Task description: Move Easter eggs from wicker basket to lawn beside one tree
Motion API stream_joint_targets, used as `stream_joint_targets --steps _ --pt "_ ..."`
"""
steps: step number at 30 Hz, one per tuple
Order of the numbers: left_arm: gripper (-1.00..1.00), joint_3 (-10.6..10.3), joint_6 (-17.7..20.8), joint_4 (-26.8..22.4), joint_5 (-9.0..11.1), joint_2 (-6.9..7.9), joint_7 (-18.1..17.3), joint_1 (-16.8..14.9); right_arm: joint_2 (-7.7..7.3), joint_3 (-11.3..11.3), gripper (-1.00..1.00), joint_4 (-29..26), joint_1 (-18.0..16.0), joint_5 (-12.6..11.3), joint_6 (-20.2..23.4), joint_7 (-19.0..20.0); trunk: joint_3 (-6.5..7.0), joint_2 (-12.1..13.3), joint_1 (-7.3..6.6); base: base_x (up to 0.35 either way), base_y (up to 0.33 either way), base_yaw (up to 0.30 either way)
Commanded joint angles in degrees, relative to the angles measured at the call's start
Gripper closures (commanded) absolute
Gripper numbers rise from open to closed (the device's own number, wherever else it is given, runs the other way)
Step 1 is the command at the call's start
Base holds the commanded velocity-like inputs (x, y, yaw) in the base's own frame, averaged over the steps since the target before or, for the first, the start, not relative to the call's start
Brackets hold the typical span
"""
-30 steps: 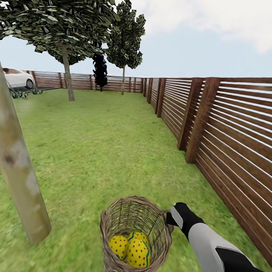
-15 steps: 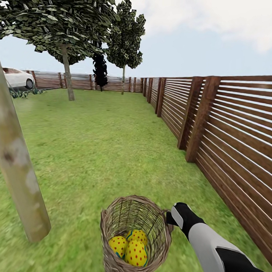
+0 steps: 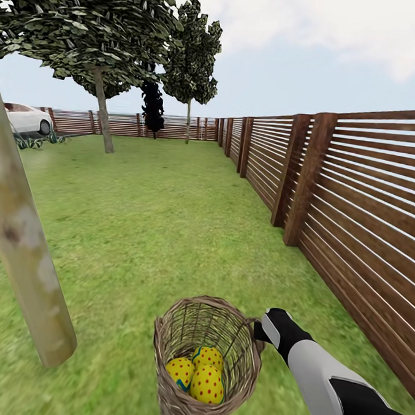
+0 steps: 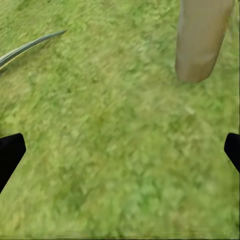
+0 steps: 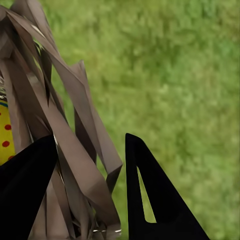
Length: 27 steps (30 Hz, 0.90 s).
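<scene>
The wicker basket [image 3: 185, 329] stands low in the head view, over the lawn [image 3: 138, 228], with three Easter eggs [image 3: 206, 382] lying together at its bottom. My right gripper [image 3: 259, 333] is shut on the basket's right rim. In the right wrist view its black fingers [image 5: 150, 200] clamp the woven strips [image 5: 65, 100], and a bit of yellow egg [image 5: 5, 135] shows behind them. A pale tree trunk [image 3: 21, 245] rises just left of the basket. My left gripper [image 4: 120, 150] is open over bare grass, near the trunk's foot [image 4: 200, 40].
A dark slatted fence [image 3: 355, 210] runs along the right and across the back. Two more leafy trees [image 3: 102, 115] [image 3: 188, 117] and a black tree [image 3: 153, 109] stand far off. A white car [image 3: 25, 119] and a spiky plant [image 3: 30, 142] sit at far left.
The eggs sit much as before in the basket, and all three still show. The view has shifted slightly. The right gripper keeps its hold on the rim.
</scene>
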Motion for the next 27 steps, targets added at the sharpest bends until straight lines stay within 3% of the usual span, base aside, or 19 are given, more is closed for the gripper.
stream_joint_targets --steps 1,4,6,8,27 --pt "-1.0 0.04 0.76 -0.06 -0.59 0.02 -3.58 0.15 0.06 -0.55 1.0 -0.11 -0.03 -0.65 0.08 -0.2 -0.05 -0.05 0.01 0.0 0.0 0.0" --pt "-1.0 0.01 1.0 -0.06 -4.87 -0.09 -12.37 1.39 0.04 -0.56 1.0 -0.12 -0.03 -0.66 0.09 -0.2 -0.05 -0.05 0.01 0.0 0.0 0.0" --pt "-1.0 0.04 0.88 -0.06 -6.64 -0.14 -15.86 1.67 0.02 -0.56 1.0 -0.12 -0.03 -0.66 0.09 -0.2 -0.05 -0.05 0.01 0.0 0.0 0.0" --pt "-1.0 0.05 0.87 -0.06 -7.25 -0.25 -17.02 1.76 0.04 -0.56 1.0 -0.12 -0.03 -0.66 0.09 -0.2 -0.05 -0.05 0.01 0.0 0.0 0.0" --pt "-1.0 0.06 0.67 0.03 -7.65 -0.07 -17.12 1.81 -0.05 -0.13 1.0 -0.28 0.06 -0.66 -1.12 0.42 -3.46 -7.67 4.18 0.0 0.0 0.0"
